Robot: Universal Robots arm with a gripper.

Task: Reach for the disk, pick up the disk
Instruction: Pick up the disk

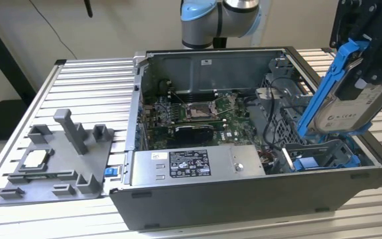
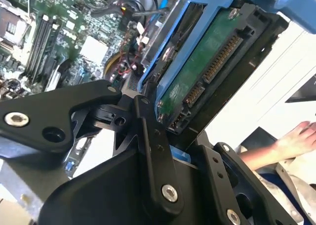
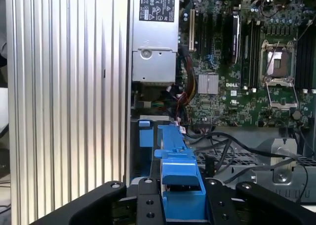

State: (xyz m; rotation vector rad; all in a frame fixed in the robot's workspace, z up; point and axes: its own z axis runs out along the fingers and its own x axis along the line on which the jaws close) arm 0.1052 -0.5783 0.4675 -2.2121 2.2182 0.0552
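We see ribbed aluminium slats forming the table, with an open grey steel computer case on it and a moulded grey plastic fixture beside, on the exterior view's left. Inside lie a green motherboard and a boxy power supply. The black gripper pinches the disk by its glossy blue frame, jaws pressed on it. The disk (silver, white-labelled) hangs tilted above the case's drive bay.

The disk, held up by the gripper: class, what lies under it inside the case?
Under the disk, a blue-trimmed drive bay sits in the case. The bay's floor is hidden. The gripper clamps the disk.
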